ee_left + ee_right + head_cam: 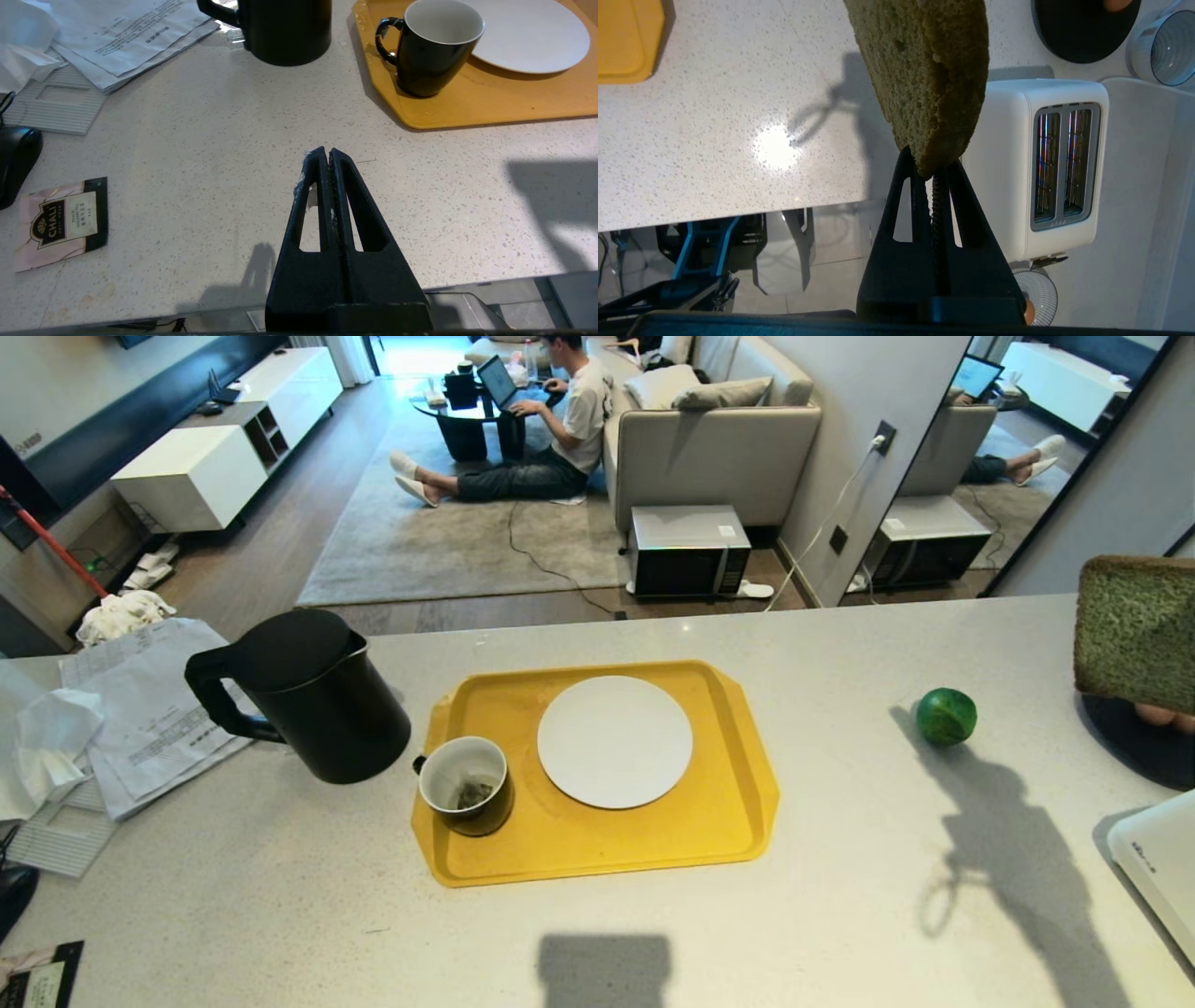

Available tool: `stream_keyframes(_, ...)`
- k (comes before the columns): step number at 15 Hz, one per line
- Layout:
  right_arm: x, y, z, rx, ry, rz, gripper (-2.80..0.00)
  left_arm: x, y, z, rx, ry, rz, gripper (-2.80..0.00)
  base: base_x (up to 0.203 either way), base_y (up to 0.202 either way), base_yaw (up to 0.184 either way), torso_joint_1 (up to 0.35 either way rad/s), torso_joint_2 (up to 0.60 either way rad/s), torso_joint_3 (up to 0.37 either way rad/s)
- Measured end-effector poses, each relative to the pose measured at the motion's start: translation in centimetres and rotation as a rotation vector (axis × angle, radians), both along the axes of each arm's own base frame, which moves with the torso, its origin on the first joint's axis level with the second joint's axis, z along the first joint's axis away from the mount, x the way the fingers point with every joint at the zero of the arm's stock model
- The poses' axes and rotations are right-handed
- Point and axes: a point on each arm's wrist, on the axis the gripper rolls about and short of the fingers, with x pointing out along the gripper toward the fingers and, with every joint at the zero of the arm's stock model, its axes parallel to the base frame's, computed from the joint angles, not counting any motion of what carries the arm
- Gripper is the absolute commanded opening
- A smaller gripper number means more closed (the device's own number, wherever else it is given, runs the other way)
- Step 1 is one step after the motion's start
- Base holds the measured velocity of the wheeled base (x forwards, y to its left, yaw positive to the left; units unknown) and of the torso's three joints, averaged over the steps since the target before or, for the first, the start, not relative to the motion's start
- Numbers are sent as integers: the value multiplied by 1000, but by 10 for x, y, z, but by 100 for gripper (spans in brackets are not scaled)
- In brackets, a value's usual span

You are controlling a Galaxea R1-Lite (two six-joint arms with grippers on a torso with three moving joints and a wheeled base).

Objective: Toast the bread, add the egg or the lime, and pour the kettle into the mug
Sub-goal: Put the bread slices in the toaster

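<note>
Speckled white counter (714,140), right gripper (934,170) pinching bread (924,70) edge above toaster (1045,168), left gripper (326,156) closed, empty.

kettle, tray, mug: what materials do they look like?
Kettle: matte black shell, coated metal or plastic; it shows no glare. Tray: likely yellow moulded plastic, with rounded rim and dull sheen. Mug: probably glazed ceramic, glossy black outside, white inside, with sharp highlights.
</note>
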Motion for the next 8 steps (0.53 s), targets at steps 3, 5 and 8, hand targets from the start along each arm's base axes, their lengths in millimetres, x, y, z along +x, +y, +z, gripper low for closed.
stream_keyframes(3, -1, 0, 0, 0, 0, -4, -280, 0, 0, 0, 0, 0, -2, -280, 1, 6, -155, 6, 1, 2)
stream_keyframes(5, -2, 0, 0, 0, -2, -3, -280, 0, 0, 0, 0, 0, -2, -280, 0, 10, -178, 0, 4, 4)
stream_keyframes(8, -5, 0, 0, -1, -3, -2, -280, 0, 0, 0, 0, 0, -1, -280, 2, 5, -167, 3, 2, 0)
